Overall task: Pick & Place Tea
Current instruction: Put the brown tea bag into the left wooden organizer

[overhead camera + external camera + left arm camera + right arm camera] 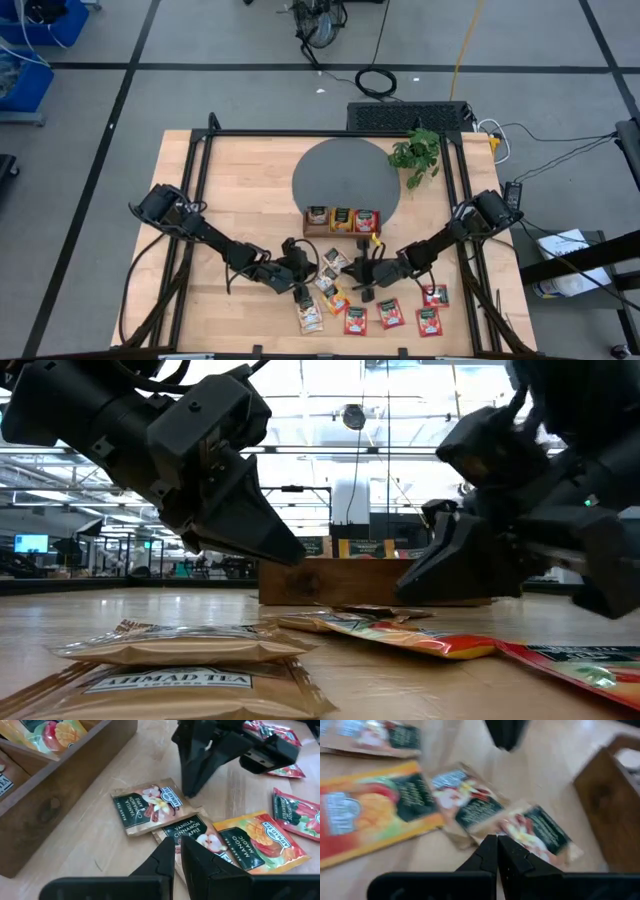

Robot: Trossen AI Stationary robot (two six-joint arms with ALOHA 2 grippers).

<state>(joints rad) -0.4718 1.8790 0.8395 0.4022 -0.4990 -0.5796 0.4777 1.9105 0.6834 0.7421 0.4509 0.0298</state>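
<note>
- Wooden tray [341, 221] — landmark at the table's [240, 190] centre, one sachet standing in each of its three slots.
- Loose tea sachets [333, 283]: beige-green and orange-yellow ones overlap just in front of the tray; red sachets [388, 314] lie farther front, toward the right arm's side.
- Left gripper [303, 270]: fingers nearly together, holding nothing, over the beige-green sachets [150, 807] before the tray.
- Right gripper [361, 274]: fingers pressed together, empty, facing the left gripper across the same cluster.
</note>
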